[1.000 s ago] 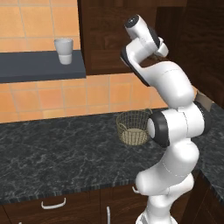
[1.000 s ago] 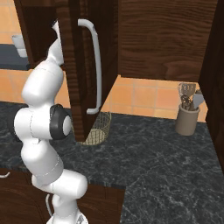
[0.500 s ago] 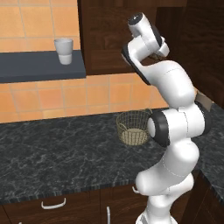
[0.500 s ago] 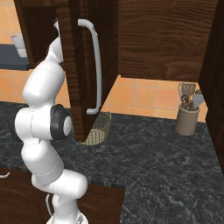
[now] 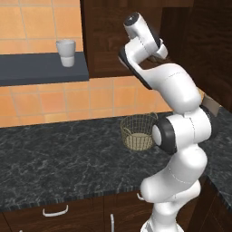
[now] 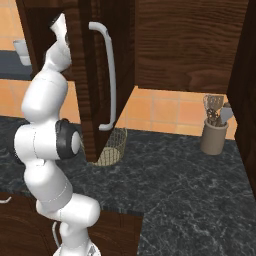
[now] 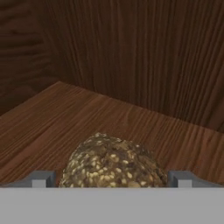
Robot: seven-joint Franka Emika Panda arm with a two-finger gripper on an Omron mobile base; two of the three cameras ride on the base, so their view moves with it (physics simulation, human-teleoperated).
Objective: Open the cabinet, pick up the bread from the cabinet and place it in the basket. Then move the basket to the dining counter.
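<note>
Inside the cabinet point(image 7: 131, 52), bare shelf lies left, right and beyond the bread point(image 7: 114, 162); the back and left walls close it off.

Bread point(image 7: 114, 161): lower part hidden behind the gripper's grey body, hand view. Basket point(image 6: 113, 148): left half hidden behind cabinet door point(image 6: 89, 80), right base view.

My left base view sits behind the arm point(image 5: 181, 131), which rises at 5 o'clock; it looks forward and down over the black counter point(image 5: 59, 154) to the tiled wall, with the basket point(image 5: 138, 131) at mid-distance. My right base view has the arm at 8 o'clock and faces the open cabinet door point(image 6: 107, 75) from the other side. Both share arm, counter and basket. My hand view sits very near the bread point(image 7: 114, 162), at 6 o'clock, facing the cabinet's inner corner.
</note>
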